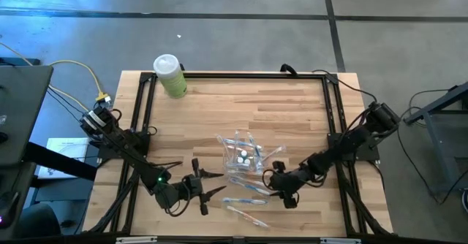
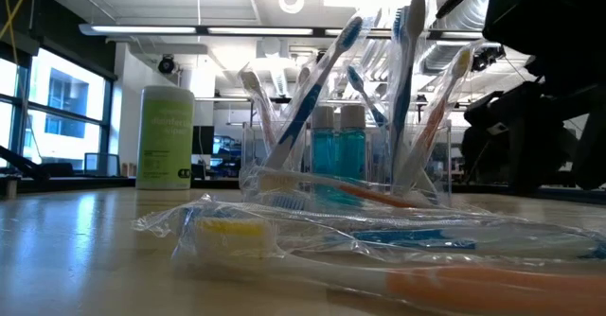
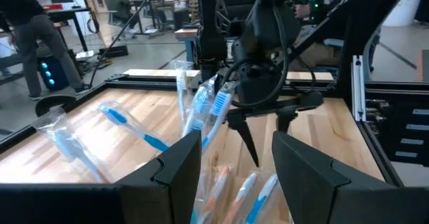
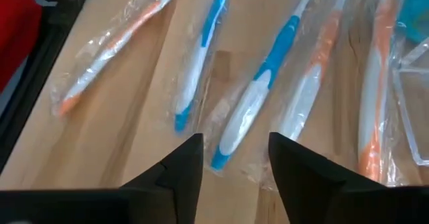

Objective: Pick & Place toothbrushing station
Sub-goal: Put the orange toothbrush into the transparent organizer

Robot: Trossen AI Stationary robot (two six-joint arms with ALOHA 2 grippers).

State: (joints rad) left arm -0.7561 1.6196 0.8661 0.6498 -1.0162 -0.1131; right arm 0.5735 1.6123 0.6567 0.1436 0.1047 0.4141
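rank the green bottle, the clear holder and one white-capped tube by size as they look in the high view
1. clear holder, widest footprint from above
2. green bottle, close behind, so unsure
3. white-capped tube, clearly smallest

Grey concrete floor (image 1: 234, 25), left-hand windows (image 2: 57, 108), ceiling strip lights (image 2: 170, 29)

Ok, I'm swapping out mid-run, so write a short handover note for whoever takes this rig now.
Left gripper: open, empty, waiting at the near edge.
Right gripper: open, empty, over a wrapped blue toothbrush.
Clear holder: mid-table, upright, with toothbrushes and white-capped tubes inside.
Done: holder partly stocked.
Left: several wrapped toothbrushes lie loose on the table. Green bottle is at the far corner, not part of the job.
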